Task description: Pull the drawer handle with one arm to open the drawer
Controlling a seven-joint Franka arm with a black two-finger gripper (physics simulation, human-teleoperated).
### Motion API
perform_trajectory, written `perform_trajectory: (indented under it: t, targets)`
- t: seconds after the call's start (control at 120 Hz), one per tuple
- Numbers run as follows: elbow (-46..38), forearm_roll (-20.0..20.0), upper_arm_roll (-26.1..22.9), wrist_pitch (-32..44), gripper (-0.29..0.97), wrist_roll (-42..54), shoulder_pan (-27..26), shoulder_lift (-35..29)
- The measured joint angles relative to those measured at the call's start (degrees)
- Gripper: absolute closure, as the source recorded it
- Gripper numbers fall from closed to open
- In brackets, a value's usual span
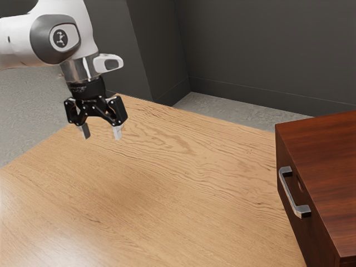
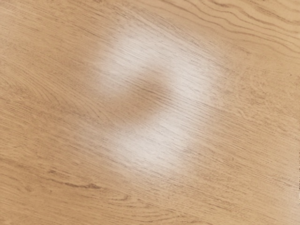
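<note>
A dark reddish-brown wooden drawer cabinet (image 1: 325, 183) stands at the exterior view's right edge of the table. Its drawer front faces the exterior view's left and carries a metal bar handle (image 1: 293, 192). The drawer front sits flush with the cabinet body. My black gripper (image 1: 100, 132) hangs open above the table at the exterior view's upper left, far from the handle, with nothing between its fingers. The wrist view looks straight down on the bare wooden tabletop (image 2: 150, 117), with a pale glare patch on it.
The light wood table (image 1: 144, 189) stretches between the gripper and the cabinet. Dark grey walls (image 1: 250, 44) and a grey floor (image 1: 239, 108) lie beyond the table's far edge.
</note>
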Motion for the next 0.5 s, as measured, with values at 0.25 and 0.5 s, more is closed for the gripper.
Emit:
perform_trajectory:
  t: [0.25, 0.5]
  targets:
    - [0.0, -0.8, 0.2, 1.9, 0.00, 1.5, 0.6, 0.1]
    - [13.3, -1.5, -2.1, -1.3, 0.00, 0.9, -1.9, -2.1]
